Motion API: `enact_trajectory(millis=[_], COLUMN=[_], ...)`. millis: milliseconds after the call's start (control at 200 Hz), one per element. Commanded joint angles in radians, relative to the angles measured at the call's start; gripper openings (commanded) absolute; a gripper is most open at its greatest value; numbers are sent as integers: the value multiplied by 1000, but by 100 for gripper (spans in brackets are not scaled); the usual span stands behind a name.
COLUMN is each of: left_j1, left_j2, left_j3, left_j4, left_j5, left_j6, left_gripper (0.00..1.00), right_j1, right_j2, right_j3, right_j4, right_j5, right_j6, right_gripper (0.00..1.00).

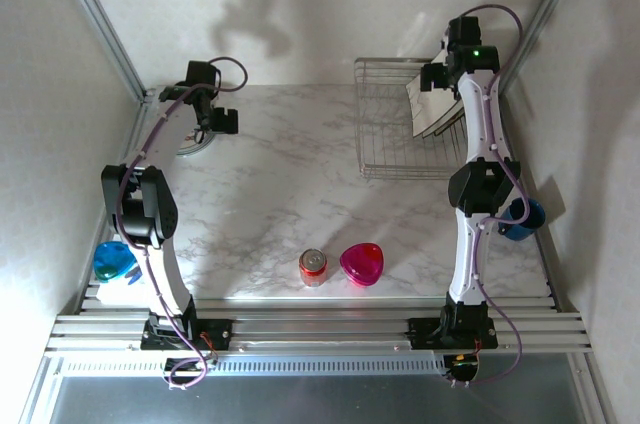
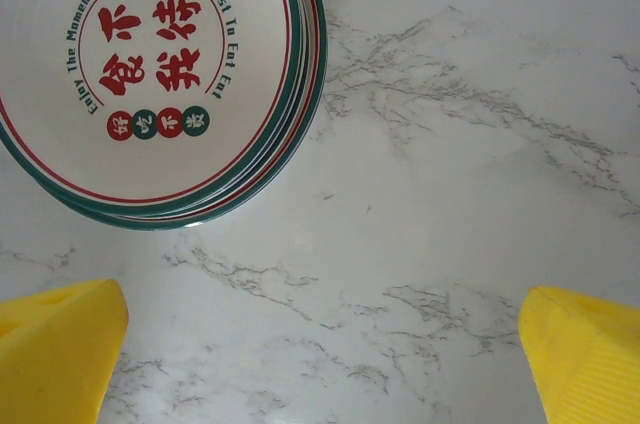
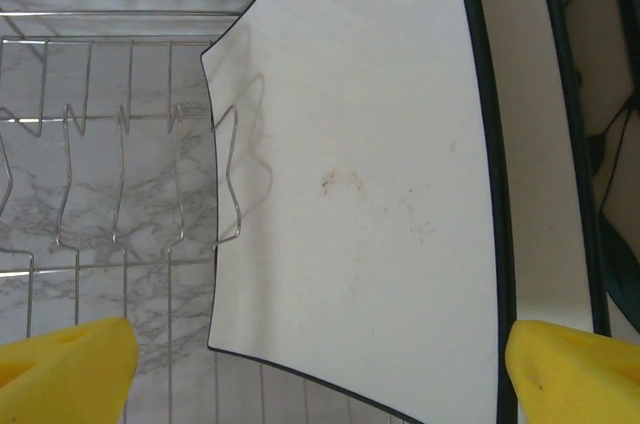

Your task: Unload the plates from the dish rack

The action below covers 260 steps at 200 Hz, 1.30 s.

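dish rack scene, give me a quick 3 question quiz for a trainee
1. True or false: the round plates lie stacked on the table, outside the rack.
2. The right end effector, at the square plates, is: A open; B shut on one; C shut, empty.
3. Fill in: beside the can sits a pink ____-shaped dish.
Key: 1 true; 2 A; 3 heart.

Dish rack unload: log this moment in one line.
left tool open over table beside round plates | right tool open at square plates in dish rack
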Motion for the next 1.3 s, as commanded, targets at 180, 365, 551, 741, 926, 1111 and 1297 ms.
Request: enact_trajectory(millis=[180, 365, 551, 741, 926, 1111, 1297], left_j1=[-5, -5, -5, -5, -4, -7, -7], left_j2=[-1, 5, 8, 8, 12, 19, 23], left_j3=[23, 27, 27, 28, 33, 36, 37], left_j4=[-1, 1, 1, 0, -3, -4, -5], left_j5=[1, 4, 3, -5, -8, -8, -10], left_j6=[26, 26, 27, 27, 26, 23, 23], left_gripper=[100, 100, 99, 100, 100, 100, 100], right_j1=[-9, -13, -17, -17, -17, -17, -17], right_j2=[19, 31, 58, 75, 85, 101, 110], right_j3=[0, -5, -10, -7, -1, 4, 4], right_j4=[44, 48, 57, 84, 112, 137, 151], right_j5=[36, -5, -28, -36, -31, -13, 0], right_j6=[33, 38, 62, 68, 75, 87, 101], right_gripper=[96, 95, 92, 85, 76, 65, 45])
